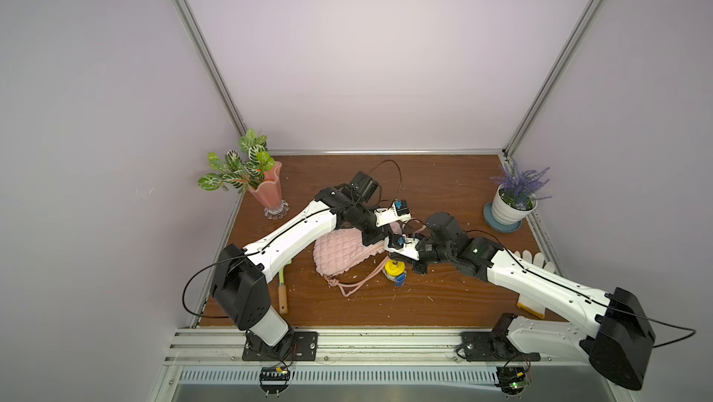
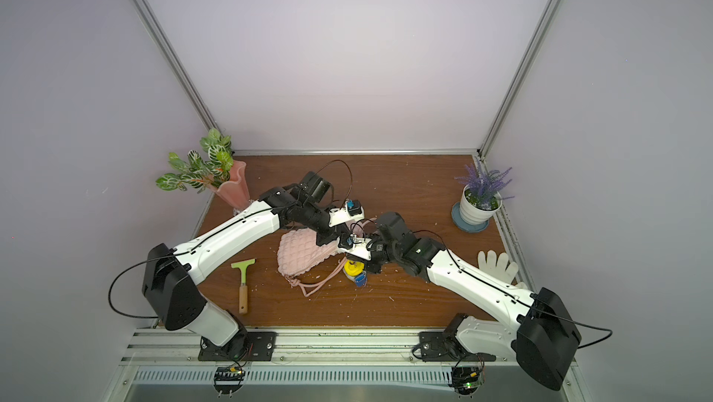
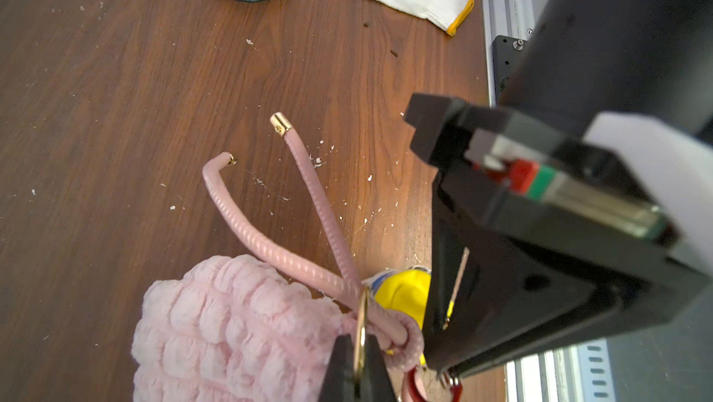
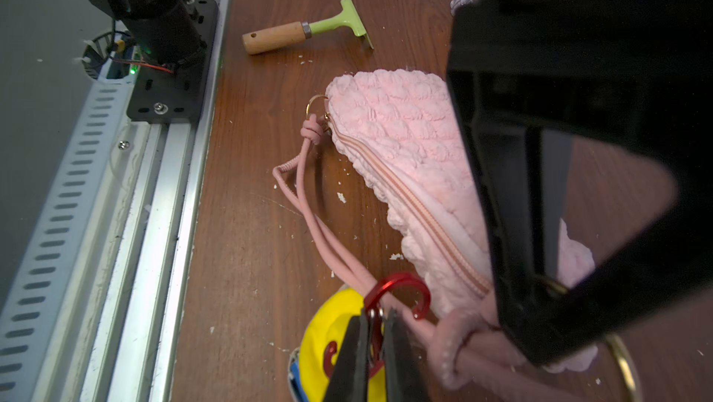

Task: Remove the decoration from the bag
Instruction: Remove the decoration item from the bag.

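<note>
– Pale-pink quilted bag (image 1: pixel 339 255) on the desk. Where is the decoration (image 1: pixel 394 269)?
– On the desk just beside the bag's zip-side corner. Its red clip (image 4: pixel 401 288) is hooked over the pink cord strap (image 4: pixel 308 203) there.
– And the jaws?
– The left jaws are clamped on the bag's gold ring (image 3: pixel 362 323). The right jaws are pinched on the clip's stem.
– Finding?
– The clip's long axis runs from the right jaws toward the bag. In my judgement the right arm must draw the hook off the cord, away from the bag.
</note>
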Available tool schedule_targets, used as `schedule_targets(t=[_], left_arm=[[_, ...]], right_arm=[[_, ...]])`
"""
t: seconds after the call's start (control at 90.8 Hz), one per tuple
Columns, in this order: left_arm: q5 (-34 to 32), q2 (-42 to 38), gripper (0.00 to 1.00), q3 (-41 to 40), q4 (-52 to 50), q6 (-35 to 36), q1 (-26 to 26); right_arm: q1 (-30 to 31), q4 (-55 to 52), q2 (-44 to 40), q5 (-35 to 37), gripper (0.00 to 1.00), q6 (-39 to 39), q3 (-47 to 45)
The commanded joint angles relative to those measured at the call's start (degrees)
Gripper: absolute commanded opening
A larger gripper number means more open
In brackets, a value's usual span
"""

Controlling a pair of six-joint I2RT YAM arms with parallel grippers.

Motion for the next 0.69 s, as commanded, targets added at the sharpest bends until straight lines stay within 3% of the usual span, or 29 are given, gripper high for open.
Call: schedule_targets(t=[0.0,0.44,0.682], left_arm=[[1.5,-1.8,0.00,-1.8,-1.5,1.7,-0.2],[2.0,-0.8,0.00,-2.4,-1.4,5.4,-0.2],[2.0,-0.8,0.00,-2.8,-1.4,6.7,-0.2]], right_arm=[[-2.9,5.1,-1.6,-1.6,0.17,4.1,-0.1],[-7.1,6.9,-0.5,-3.6,0.17,5.5,-2.0],[-8.5,7.8,0.2,-4.4,0.23,6.2,-3.1]])
